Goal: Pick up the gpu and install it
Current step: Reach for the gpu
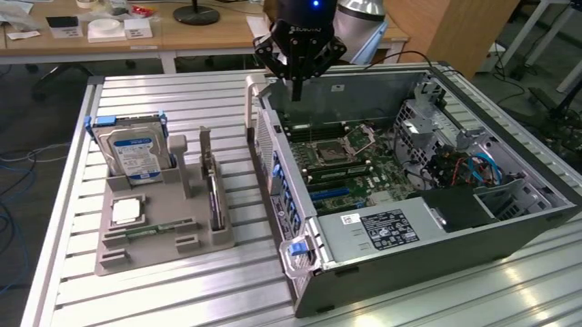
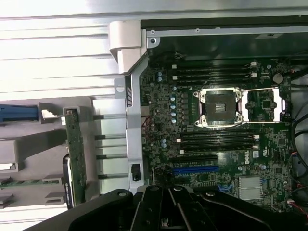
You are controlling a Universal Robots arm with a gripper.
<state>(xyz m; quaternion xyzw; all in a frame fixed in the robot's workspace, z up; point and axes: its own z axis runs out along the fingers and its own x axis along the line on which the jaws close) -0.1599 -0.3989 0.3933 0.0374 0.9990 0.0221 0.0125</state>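
Observation:
The gpu (image 1: pixel 212 194) stands on edge in a slot of the grey holder tray (image 1: pixel 163 255), its pale metal bracket (image 1: pixel 204 142) pointing up. In the wrist view the gpu (image 2: pixel 76 154) appears edge-on as a thin green strip beside the case wall. My black gripper (image 1: pixel 296 94) hangs over the far rim of the open computer case (image 1: pixel 409 255), up and to the exterior view's right of the gpu, well apart from it. Its fingers are shut together with nothing between them. In the wrist view the gripper (image 2: pixel 169 193) sits above the motherboard (image 2: pixel 216 144) near the blue slot (image 2: pixel 202 169).
The tray also holds a hard drive (image 1: pixel 132 153) with a blue-white label, a square processor (image 1: pixel 127 208) and a green memory stick (image 1: pixel 159 229). The case side wall (image 1: pixel 277 184) rises between tray and motherboard. Cables and a silver-grey power supply (image 1: pixel 391 228) fill the case's near end.

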